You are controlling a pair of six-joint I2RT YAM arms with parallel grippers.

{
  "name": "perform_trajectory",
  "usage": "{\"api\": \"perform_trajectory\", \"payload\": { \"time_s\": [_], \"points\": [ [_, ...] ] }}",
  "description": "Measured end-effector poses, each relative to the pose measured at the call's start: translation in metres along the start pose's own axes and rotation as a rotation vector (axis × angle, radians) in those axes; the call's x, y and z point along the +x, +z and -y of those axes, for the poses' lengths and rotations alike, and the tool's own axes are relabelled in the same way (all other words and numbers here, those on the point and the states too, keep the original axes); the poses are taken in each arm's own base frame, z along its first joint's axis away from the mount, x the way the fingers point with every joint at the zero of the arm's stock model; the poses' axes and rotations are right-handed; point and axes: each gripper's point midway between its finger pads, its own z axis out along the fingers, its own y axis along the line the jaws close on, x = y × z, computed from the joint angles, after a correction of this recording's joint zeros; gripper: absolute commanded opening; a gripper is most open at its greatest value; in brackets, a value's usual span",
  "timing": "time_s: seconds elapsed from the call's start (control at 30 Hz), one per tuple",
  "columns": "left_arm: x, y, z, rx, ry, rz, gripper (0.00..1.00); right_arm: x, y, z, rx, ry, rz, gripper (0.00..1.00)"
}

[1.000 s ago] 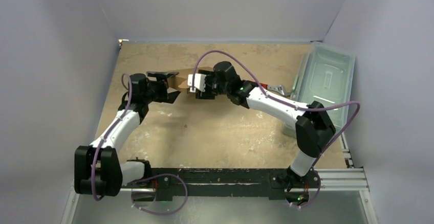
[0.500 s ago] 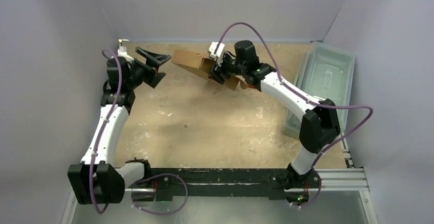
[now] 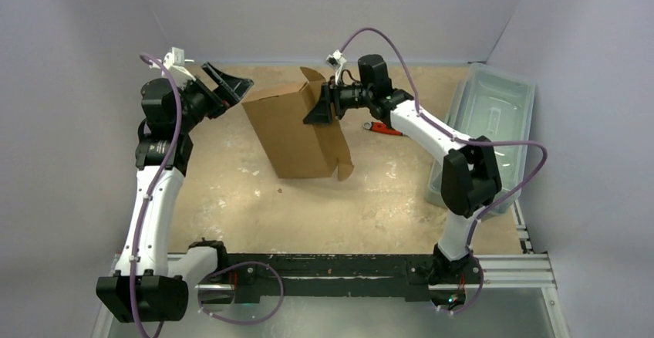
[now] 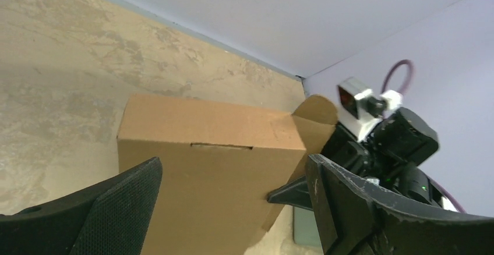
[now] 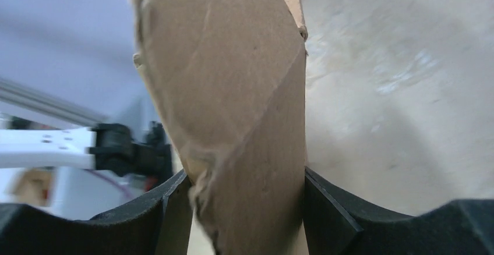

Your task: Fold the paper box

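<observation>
Clamping paper box [image 3: 297, 133]: right tool [image 3: 318, 110]; left tool [image 3: 229, 83] spread, empty; wrench [image 3: 383, 128], bin [image 3: 493, 122] rightward.

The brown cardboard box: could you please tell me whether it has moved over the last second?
Yes. The brown cardboard paper box has swung up and turned, its top flap now nearer the sandy table's far edge.

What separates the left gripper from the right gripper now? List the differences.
1. The left gripper stands wide open; the right gripper is closed on cardboard.
2. The left gripper holds nothing; the right gripper grips the paper box by a wall near its far right corner.
Shared: both are black, two-fingered, and flank the box's far end.
</observation>
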Motion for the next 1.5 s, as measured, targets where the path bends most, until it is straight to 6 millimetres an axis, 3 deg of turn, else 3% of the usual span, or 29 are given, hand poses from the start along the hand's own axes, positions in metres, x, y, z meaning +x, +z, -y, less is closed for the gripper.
{"api": "perform_trajectory", "payload": {
  "time_s": [0.23,0.4,0.63,0.93,1.07,1.2,1.5],
  "points": [
    [-0.001,-0.002,0.000,-0.001,0.052,-0.002,0.92,0.038,0.014,0.002,-0.114,0.334,-0.004,0.51],
    [0.007,-0.003,-0.008,-0.012,0.063,-0.016,0.92,0.061,0.023,0.019,-0.145,0.509,-0.011,0.51],
    [0.033,-0.001,-0.032,-0.055,0.043,-0.077,0.92,0.091,0.032,0.058,-0.129,0.724,-0.021,0.54],
    [0.086,0.001,-0.078,-0.142,-0.030,-0.213,0.91,0.129,0.043,0.084,-0.101,0.863,-0.065,0.63],
    [0.110,-0.001,-0.100,-0.198,-0.054,-0.282,0.91,0.145,0.048,0.099,-0.056,0.850,-0.092,0.75],
    [0.125,-0.004,-0.113,-0.231,-0.073,-0.323,0.91,0.158,0.050,0.117,0.023,0.775,-0.124,0.80],
    [0.143,0.000,-0.129,-0.274,-0.109,-0.392,0.89,0.145,0.044,0.145,0.216,0.555,-0.149,0.83]
  ]
}}
